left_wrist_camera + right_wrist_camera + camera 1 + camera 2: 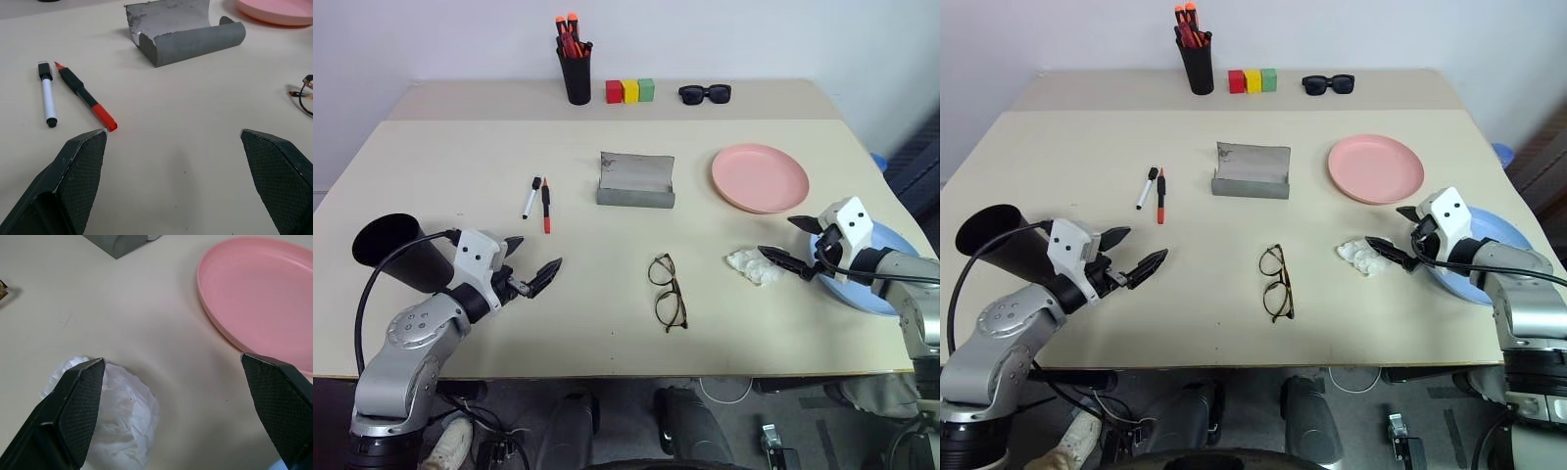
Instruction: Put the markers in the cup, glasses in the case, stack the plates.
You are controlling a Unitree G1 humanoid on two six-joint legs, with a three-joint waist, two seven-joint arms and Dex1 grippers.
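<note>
Glasses [1276, 283] mid-table, case [1252, 171] open behind; right pincer [1398, 238] open above tissue [1360, 256].

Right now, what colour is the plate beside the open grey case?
Salmon pink plate, clearest in the right wrist view.

Looks like a robot test room or lab. Plain beige tabletop [607, 323] set against a bare white wall [431, 39]. Staged props at the far edge: three coloured blocks [629, 91], pen holder [576, 74]. Loose cables [489, 441] on the floor under the near edge.
</note>
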